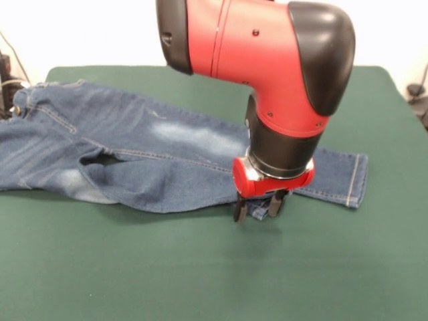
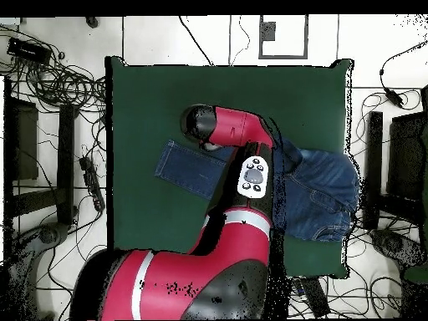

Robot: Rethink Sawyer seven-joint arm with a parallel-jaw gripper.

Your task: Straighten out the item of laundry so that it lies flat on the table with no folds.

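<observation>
Denim jeans (image 1: 147, 154) lie on the table (image 1: 200, 281), one leg folded under. Gripper (image 1: 260, 208) is at that leg's lower edge, fingers open. Next move, likely: grip and drag outward to unfold.

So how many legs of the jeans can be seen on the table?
2: one blue denim jeans leg stretches behind the gripper; the other is folded.

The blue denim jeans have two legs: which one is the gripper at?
The folded leg. The gripper is at its lower edge; the other leg lies stretched out, hem showing.
</observation>
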